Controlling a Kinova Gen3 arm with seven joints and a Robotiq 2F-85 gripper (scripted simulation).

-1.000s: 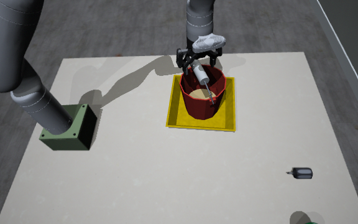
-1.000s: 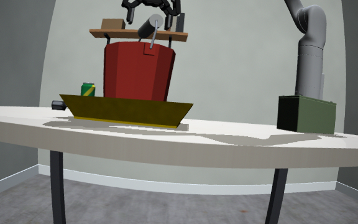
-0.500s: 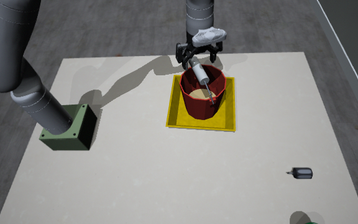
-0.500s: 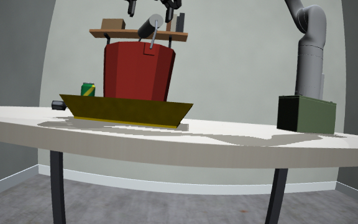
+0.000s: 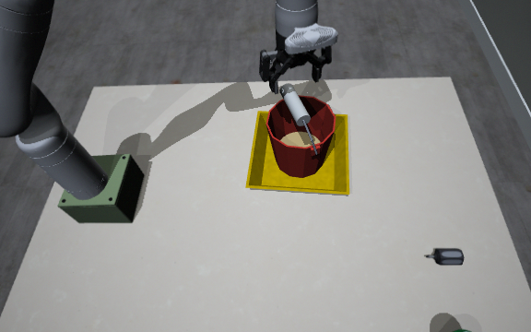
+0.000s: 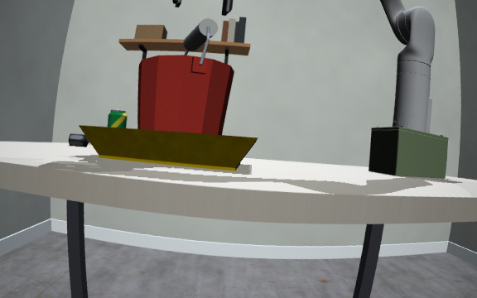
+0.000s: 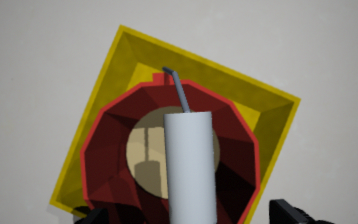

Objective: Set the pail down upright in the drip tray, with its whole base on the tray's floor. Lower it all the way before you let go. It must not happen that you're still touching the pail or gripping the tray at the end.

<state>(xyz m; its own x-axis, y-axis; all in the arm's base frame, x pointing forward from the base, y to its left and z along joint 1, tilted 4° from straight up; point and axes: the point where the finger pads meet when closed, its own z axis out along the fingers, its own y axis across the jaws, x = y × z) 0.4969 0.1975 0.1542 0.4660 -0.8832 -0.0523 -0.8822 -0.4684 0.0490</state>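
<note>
Pail point(image 5: 300, 147) upright in my yellow tray point(image 5: 257, 159), gripper point(image 5: 295, 79) above, jaws open and empty, can point(image 6: 117, 119) and small dark cylinder point(image 5: 448, 256) well apart.

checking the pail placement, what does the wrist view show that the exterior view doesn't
Only the wrist view: the pail's pale inner floor, most of its red rim, and the tray's floor between pail and tray wall.

Only the exterior view: the pail's outer side standing upright above the tray wall, the can behind it, the wall shelf, the arm's green base, and the open gripper lifted clear of the handle.

Both: red pail, yellow tray, grey handle grip, table.
</note>
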